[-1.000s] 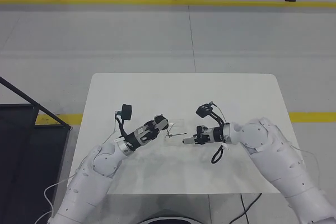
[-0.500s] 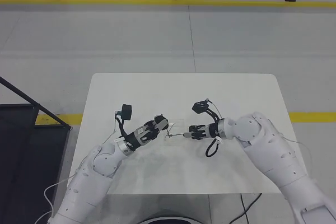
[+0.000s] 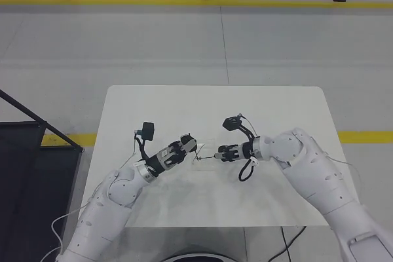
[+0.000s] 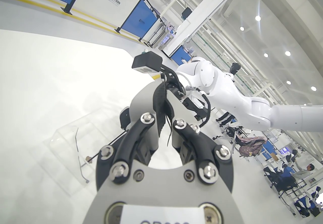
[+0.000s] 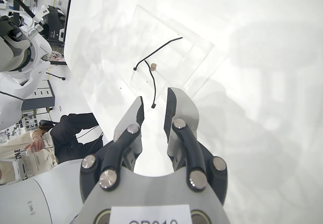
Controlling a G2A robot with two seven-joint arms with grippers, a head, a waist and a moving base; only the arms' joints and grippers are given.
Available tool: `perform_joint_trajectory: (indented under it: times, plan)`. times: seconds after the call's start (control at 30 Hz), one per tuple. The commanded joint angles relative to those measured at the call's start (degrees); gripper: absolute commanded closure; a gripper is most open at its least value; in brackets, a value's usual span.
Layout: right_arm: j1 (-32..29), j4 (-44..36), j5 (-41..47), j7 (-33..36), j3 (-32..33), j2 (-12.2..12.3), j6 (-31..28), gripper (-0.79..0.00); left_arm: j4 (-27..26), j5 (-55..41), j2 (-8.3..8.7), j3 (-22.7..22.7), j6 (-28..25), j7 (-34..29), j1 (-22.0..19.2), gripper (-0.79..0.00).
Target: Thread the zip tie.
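Compared with one second ago, your right arm has drawn its wrist a little away from the robot's side of the bench (image 3: 281, 111) and toward the left arm. The right gripper (image 3: 221, 156) therefore sits closer to the clear plate (image 5: 199, 51) than before. Most of this shift came in the first half second. Your left arm has not moved.

Both arms are held well above the middle of the bench, forearms angled inward, and the grippers face one another across the plate. The right gripper is released: its two fingers (image 5: 171, 106) stand apart and point toward the plate. The left gripper (image 4: 163, 99) is clenched, pads pressed flat together, near the plate's edge on its own side. A thin black strand hangs out between those pads; you cannot tell if it is a tie or only a loose thread.

The zip tie (image 5: 152, 81) lies on the plate, slightly bent, with its long axis running left to right between the two grippers. Its knobbed end points at the right gripper and is seen in the gap between the open fingers; whether it touches them cannot be told. A second zip tie (image 5: 159, 51) lies slightly bent and meets the first one's far end, its thin tail pointing away from the robot. A small tan bit (image 5: 153, 66) rests just beside that meeting point.
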Motion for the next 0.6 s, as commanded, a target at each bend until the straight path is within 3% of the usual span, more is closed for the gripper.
perform_joint_trajectory:
  times: [0.0,0.1,0.33,0.57]
  plan:
    - [0.2,0.3,0.0,0.0,-0.1,-0.1,0.0,-0.145,0.0,0.0,0.0,0.0,0.0,0.0,0.0,0.0]
    - [0.4,0.8,0.2,0.0,-0.1,-0.3,-0.1,0.0,0.0,0.0,0.0,0.0,0.0,0.0,0.0,0.0]
    - [0.3,0.5,-0.3,-0.8,0.9,-0.2,-0.1,0.0,0.0,0.0,0.0,0.0,0.0,0.0,0.0,0.0]
    - [-4.3,-5.2,-0.5,-2.2,8.4,2.5,-2.8,0.0,-0.7,0.5,-0.04,-0.4,1.6,1.6,0.5,0.0]
